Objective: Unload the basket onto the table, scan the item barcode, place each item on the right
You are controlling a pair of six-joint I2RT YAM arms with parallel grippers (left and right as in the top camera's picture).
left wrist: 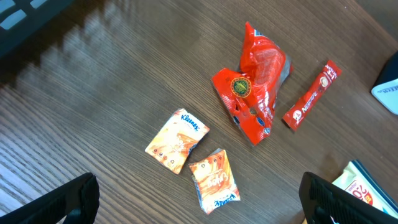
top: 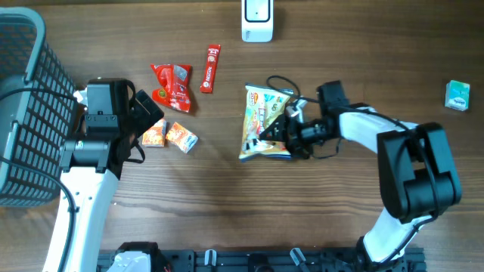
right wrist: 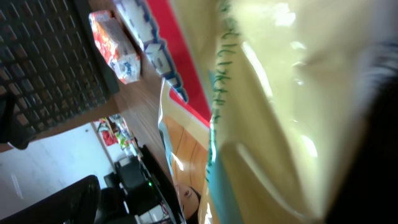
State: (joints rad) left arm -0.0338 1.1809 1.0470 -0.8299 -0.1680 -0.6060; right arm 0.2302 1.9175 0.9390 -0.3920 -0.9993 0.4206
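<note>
Filling your right wrist view, the yellow snack bag (right wrist: pixel 267 93) sits right up against the lens, with its shiny wrapper, green print and a red band along one edge. From overhead you can see that same bag lying flat on the wooden counter (top: pixel 227 196), near the middle and a little right of centre. Your right hand (top: pixel 281 136) is down over the bag's right-hand edge with its fingers spread as wide as they go. The wrapper lies between them, but you cannot tell from these views whether either finger presses on it, and the bag is not lifted.

Your left hand (left wrist: pixel 199 214) hangs above the counter on the left, fingers fully apart and holding nothing. Below it lie two orange tissue packs (left wrist: pixel 177 140) (left wrist: pixel 214 180), just beside each other. Beyond them is a crumpled red pouch (left wrist: pixel 255 87), and a red stick packet (left wrist: pixel 311 93) lies near its far side, apart from it.

A white scanner (top: pixel 257 19) stands at the far edge of the counter, well apart from the snack bag and roughly in line with it. A dark mesh basket (top: pixel 19 113) takes up the left edge, beside your left arm. A small green pack (top: pixel 457 95) lies alone at the far right.
</note>
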